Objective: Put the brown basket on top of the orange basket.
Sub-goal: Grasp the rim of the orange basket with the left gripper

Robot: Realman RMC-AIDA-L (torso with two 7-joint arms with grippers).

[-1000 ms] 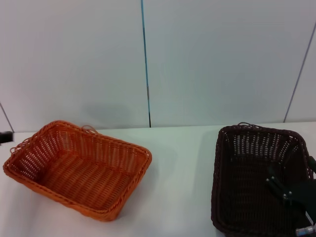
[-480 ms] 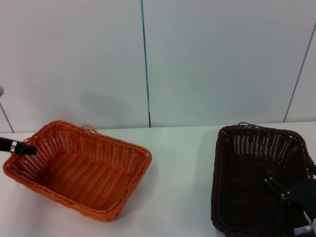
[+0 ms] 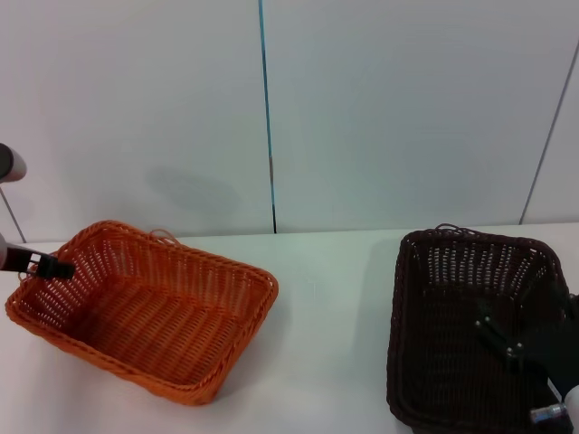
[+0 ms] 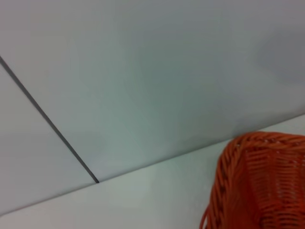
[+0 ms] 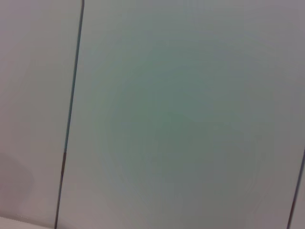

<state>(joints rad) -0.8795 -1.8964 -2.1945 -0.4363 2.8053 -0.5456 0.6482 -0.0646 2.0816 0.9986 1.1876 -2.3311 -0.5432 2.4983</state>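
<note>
The orange basket [image 3: 154, 316] sits on the white table at the left, empty, with a small loop at its far rim. The brown basket [image 3: 439, 316] sits at the right, also empty. The two baskets are well apart. My left gripper [image 3: 52, 268] reaches in from the left edge and hangs at the orange basket's left rim. My right gripper [image 3: 499, 336] is inside or just above the brown basket, near its right side. The left wrist view shows one corner of the orange basket [image 4: 267, 186]. The right wrist view shows only the wall.
The white table [image 3: 330, 316] has a bare strip between the two baskets. A pale panelled wall [image 3: 380, 117] with a dark vertical seam stands right behind the table. Part of my left arm [image 3: 9, 165] shows at the left edge.
My left gripper has come in from the left edge to the orange basket's left rim. My right gripper has shifted slightly up and left over the brown basket. Both baskets are unmoved.
</note>
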